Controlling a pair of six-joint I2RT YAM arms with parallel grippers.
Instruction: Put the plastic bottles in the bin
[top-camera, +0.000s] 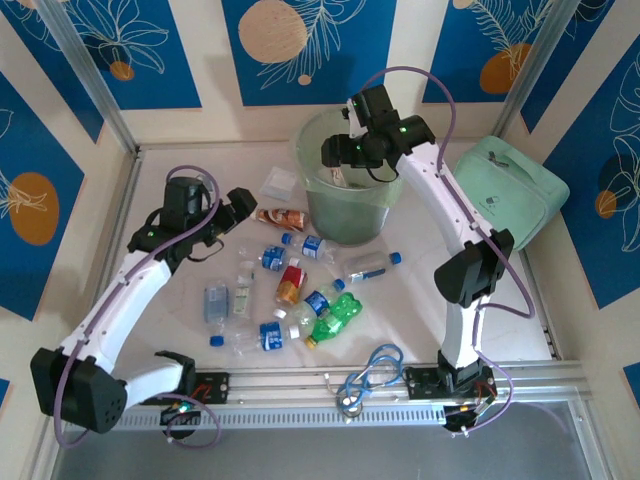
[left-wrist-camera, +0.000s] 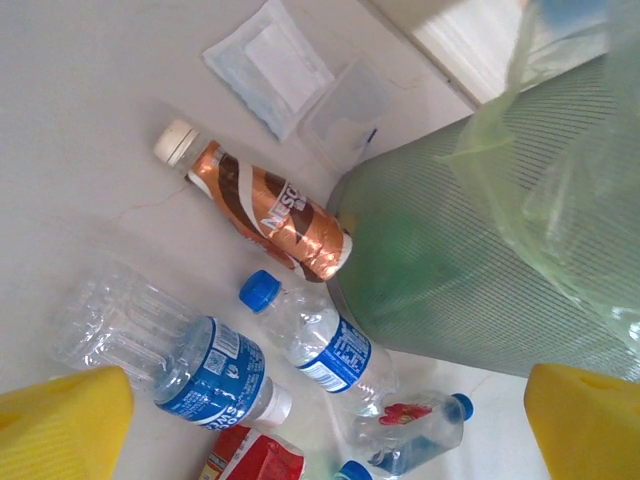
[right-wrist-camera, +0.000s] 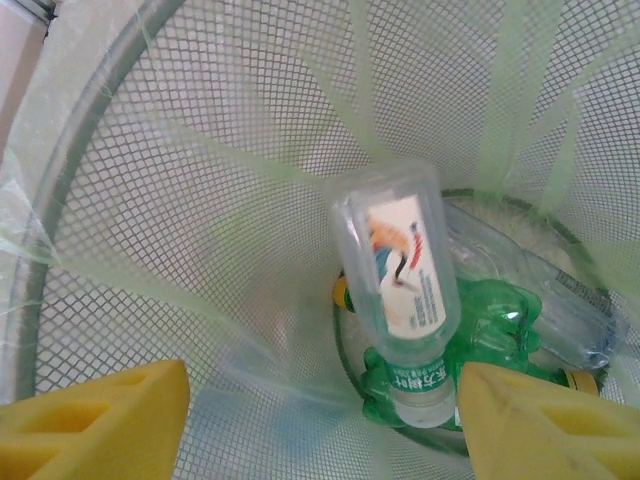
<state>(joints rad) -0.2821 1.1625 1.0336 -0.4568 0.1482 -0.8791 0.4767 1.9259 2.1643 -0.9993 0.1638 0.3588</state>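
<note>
plastic bottles lie scattered on the white table in the middle of the overhead frame: clear ones with blue labels, a red-labelled one, and a green one toward the lower centre. the bin stands just above them at upper centre, pale green and taller than any bottle.

the right gripper hangs over the bin's mouth. in its wrist view the yellow fingers sit in the lower corners, spread apart and pinching nothing. between them, deeper in the bin, a white-labelled bottle stands neck down. its cap end is close to the finger at lower right, and i cannot tell whether they touch. a green bottle lies under it on the bin's floor.

the left gripper sits at centre left, just beside a copper-brown bottle. its wrist view shows the jaws wide apart and empty. that bottle's base touches the bin wall, white cap pointing to the upper left. two blue-labelled bottles lie below it.
</note>
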